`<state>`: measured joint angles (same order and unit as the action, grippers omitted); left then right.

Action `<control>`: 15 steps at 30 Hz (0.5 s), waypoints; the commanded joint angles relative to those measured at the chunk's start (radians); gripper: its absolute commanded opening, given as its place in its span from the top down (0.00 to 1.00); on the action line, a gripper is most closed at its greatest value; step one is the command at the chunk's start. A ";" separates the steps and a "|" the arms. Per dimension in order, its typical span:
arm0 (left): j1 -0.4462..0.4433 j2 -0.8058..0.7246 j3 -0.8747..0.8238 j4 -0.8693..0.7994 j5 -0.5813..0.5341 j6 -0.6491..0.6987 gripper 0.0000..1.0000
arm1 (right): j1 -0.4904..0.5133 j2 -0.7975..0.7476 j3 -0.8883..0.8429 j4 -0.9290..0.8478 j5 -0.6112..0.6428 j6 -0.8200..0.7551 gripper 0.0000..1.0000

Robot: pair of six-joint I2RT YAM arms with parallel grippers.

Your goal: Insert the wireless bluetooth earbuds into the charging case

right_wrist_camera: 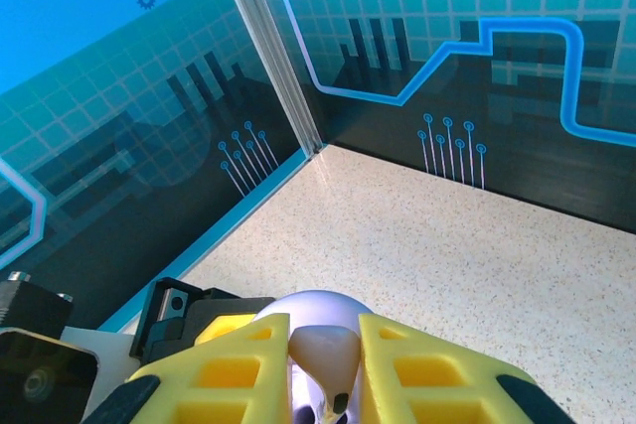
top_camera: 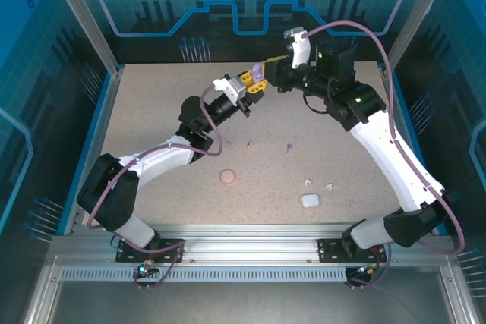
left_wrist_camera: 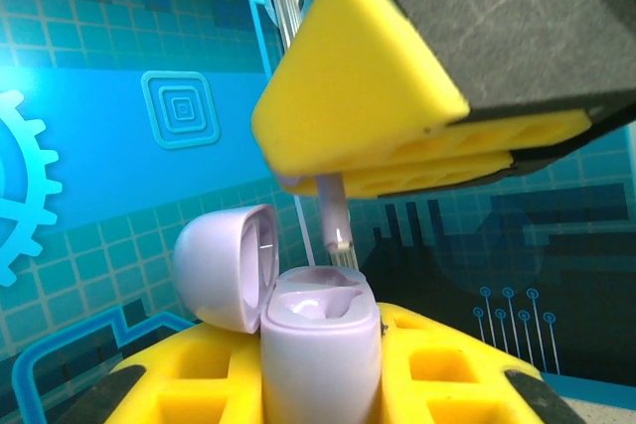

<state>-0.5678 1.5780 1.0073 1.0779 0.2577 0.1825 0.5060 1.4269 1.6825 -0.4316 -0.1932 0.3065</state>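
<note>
My left gripper (top_camera: 255,81) is raised over the far middle of the table, shut on a purple charging case (left_wrist_camera: 318,345) that stands upright between its yellow fingers (left_wrist_camera: 447,374). The case's lid (left_wrist_camera: 224,263) is swung open to the left. Directly above it, my right gripper (top_camera: 276,62) is shut on a pale earbud (right_wrist_camera: 333,353). The earbud's stem (left_wrist_camera: 336,215) points down, its tip just above the case's open sockets. More earbuds lie on the table: a purple one (top_camera: 288,146), two pink ones (top_camera: 249,144) and two white ones (top_camera: 307,182) (top_camera: 329,186).
A closed pink case (top_camera: 228,176) and a white case (top_camera: 310,200) lie on the speckled table (top_camera: 152,111) in front of the arms. Blue-patterned walls (top_camera: 106,104) enclose the table on the left, right and far sides.
</note>
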 commanded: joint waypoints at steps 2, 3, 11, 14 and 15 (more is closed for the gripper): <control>-0.006 -0.008 0.026 0.010 0.008 -0.002 1.00 | 0.017 0.007 -0.013 0.033 -0.020 0.005 0.79; -0.007 -0.008 0.026 0.010 0.008 -0.002 1.00 | 0.018 0.007 -0.014 0.031 -0.020 0.006 0.79; -0.006 -0.007 0.031 0.006 0.012 0.005 1.00 | 0.023 0.006 -0.026 0.021 -0.024 0.002 0.79; -0.007 -0.007 0.034 0.006 0.014 0.005 1.00 | 0.025 0.009 -0.027 0.013 -0.023 -0.008 0.80; -0.007 -0.007 0.034 0.004 0.015 0.004 1.00 | 0.025 0.012 -0.027 0.007 -0.023 -0.013 0.80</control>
<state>-0.5678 1.5780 1.0073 1.0668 0.2577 0.1829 0.5117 1.4300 1.6657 -0.4324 -0.1951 0.3058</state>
